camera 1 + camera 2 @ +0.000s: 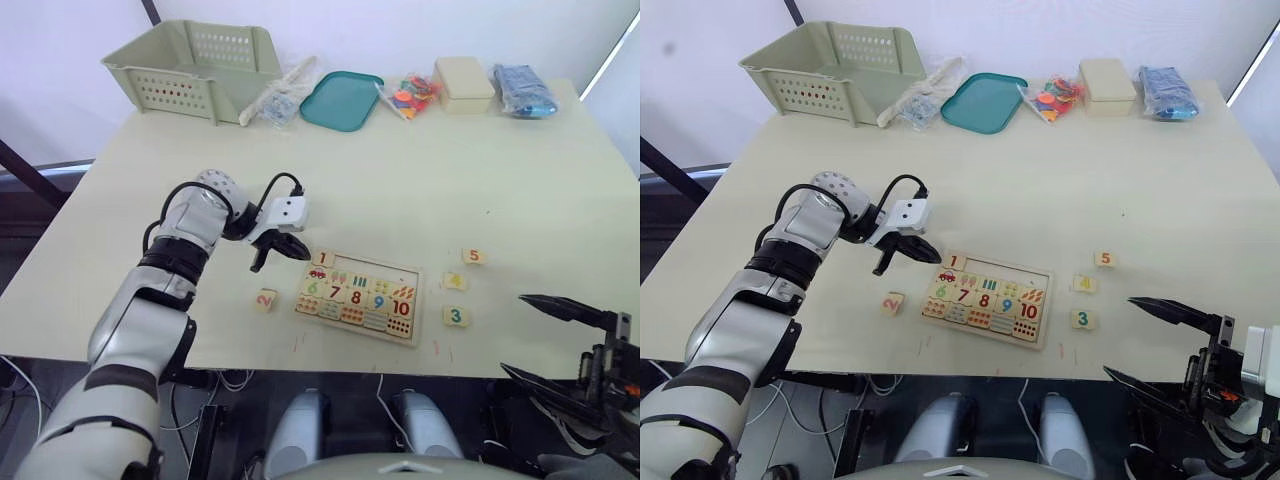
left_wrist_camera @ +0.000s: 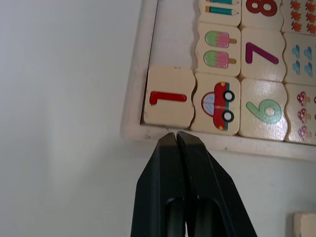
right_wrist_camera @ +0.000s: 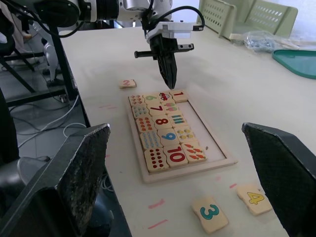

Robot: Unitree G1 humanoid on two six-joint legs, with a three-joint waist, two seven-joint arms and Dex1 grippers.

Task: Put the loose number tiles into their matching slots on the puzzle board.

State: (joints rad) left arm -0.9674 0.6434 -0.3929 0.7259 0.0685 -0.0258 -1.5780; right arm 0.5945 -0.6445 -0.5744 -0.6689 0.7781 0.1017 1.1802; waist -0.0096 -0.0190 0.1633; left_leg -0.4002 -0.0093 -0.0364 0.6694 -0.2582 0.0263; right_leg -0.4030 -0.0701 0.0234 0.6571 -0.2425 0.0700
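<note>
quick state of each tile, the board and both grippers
tile 1: seated in board corner slot
tile 2: loose, left of board
tiles 3, 4, 5: loose, right of board
board: four slots empty
left gripper: shut, empty
right gripper: open, empty

Along the far edge of the pale cream worktop [image 1: 420,170] stands a row of things. At the far left corner sits a pale green plastic crate with perforated walls [image 1: 195,68], tilted open. Just beside it lies a clear plastic bag of whitish sticks [image 1: 278,95], touching a teal plastic tray with rounded corners [image 1: 341,100]. Next comes a clear bag of bright colourful pieces [image 1: 408,96], then a plain cream rectangular box [image 1: 464,83], and near the far right corner a crumpled blue packet [image 1: 522,90].
</note>
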